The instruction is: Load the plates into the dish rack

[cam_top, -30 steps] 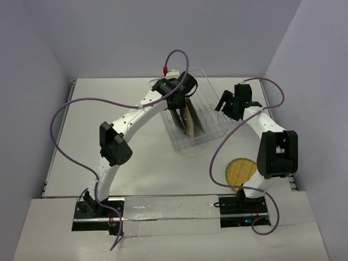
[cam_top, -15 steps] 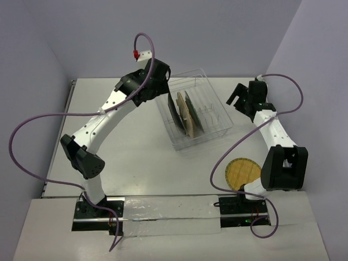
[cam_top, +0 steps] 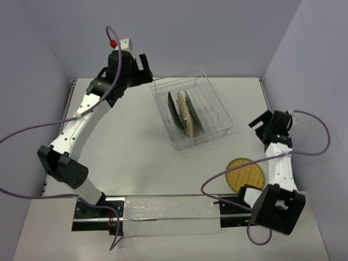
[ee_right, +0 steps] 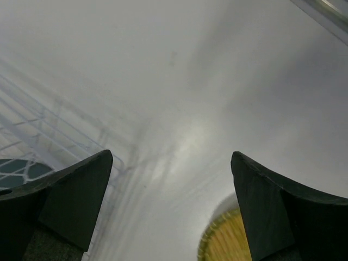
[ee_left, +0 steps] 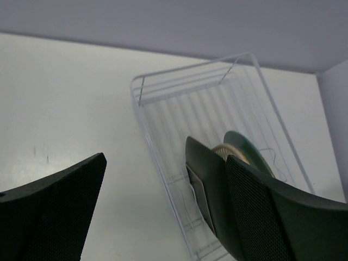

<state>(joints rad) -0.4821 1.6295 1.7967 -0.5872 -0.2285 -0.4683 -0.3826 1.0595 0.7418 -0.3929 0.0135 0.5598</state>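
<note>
The wire dish rack (cam_top: 217,111) stands at the back middle of the table. Three plates stand on edge in it: a black one (cam_top: 172,106), a tan woven one (cam_top: 185,117) and a grey-blue one (cam_top: 193,113). The tan woven round plate (cam_top: 246,174) lies flat on the table at the near right. My left gripper (cam_top: 145,69) is open and empty, raised behind and left of the rack. Its wrist view shows the rack (ee_left: 142,117), the black plate (ee_left: 206,174) and the grey-blue plate (ee_left: 247,147). My right gripper (cam_top: 258,129) is open and empty, right of the rack, above the round plate (ee_right: 228,242).
Purple cables loop from both arms over the table's left side and near right. Walls close in on the left, back and right. The right arm's elbow (cam_top: 277,209) hangs over the near right corner.
My left gripper has pulled up and back to the left, away from the rack. My right gripper has swung right and nearer, away from the rack. The three plates stay in the rack.
</note>
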